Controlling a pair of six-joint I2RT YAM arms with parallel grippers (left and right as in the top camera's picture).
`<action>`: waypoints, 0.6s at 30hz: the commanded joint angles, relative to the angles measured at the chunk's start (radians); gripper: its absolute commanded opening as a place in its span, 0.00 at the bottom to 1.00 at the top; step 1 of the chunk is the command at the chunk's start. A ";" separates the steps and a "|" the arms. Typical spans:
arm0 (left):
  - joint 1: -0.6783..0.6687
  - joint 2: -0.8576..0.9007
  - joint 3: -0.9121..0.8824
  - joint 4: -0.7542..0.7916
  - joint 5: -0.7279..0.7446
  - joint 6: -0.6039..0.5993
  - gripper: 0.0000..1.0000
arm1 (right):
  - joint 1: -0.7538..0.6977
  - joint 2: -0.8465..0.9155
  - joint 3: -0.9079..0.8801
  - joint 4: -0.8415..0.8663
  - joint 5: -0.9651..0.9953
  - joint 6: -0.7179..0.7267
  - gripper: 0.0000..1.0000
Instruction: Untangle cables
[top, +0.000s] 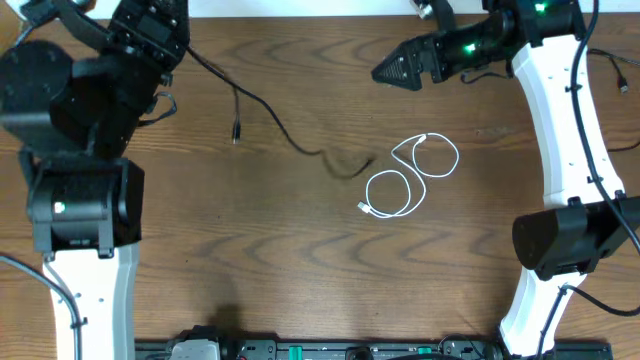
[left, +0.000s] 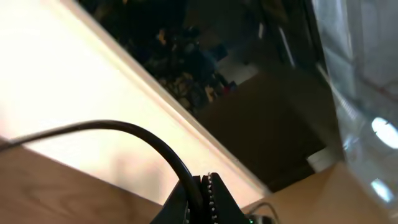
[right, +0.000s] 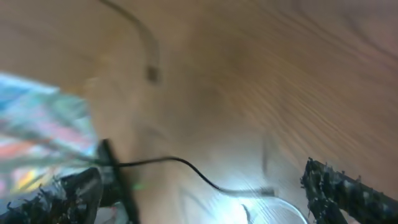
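The black cable (top: 290, 143) runs from my left gripper (top: 178, 48) across the table to the centre, with one plug at the left. The white cable (top: 412, 172) lies in two loose loops just right of the black cable's far end, apart from it. In the left wrist view my left gripper (left: 204, 186) is shut on the black cable (left: 134, 130). My right gripper (top: 382, 73) hovers open and empty above the table, behind the white cable. In the right wrist view the open right gripper (right: 205, 193) frames the black cable (right: 186, 163) and part of the white cable (right: 277, 208).
The wooden table (top: 300, 260) ends at a pale far edge (top: 300, 8). The arm bases stand at the front left (top: 85, 210) and front right (top: 575, 235). Another black cable lies at the far right.
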 joint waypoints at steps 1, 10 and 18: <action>0.003 0.006 0.013 -0.003 -0.008 -0.268 0.07 | 0.025 -0.008 0.037 -0.005 -0.332 -0.212 0.99; 0.003 0.005 0.013 -0.118 0.003 -0.578 0.08 | 0.192 -0.008 0.038 0.067 -0.395 -0.318 0.98; 0.003 0.005 0.013 -0.125 0.025 -0.578 0.07 | 0.364 -0.008 0.038 0.371 -0.333 -0.082 0.82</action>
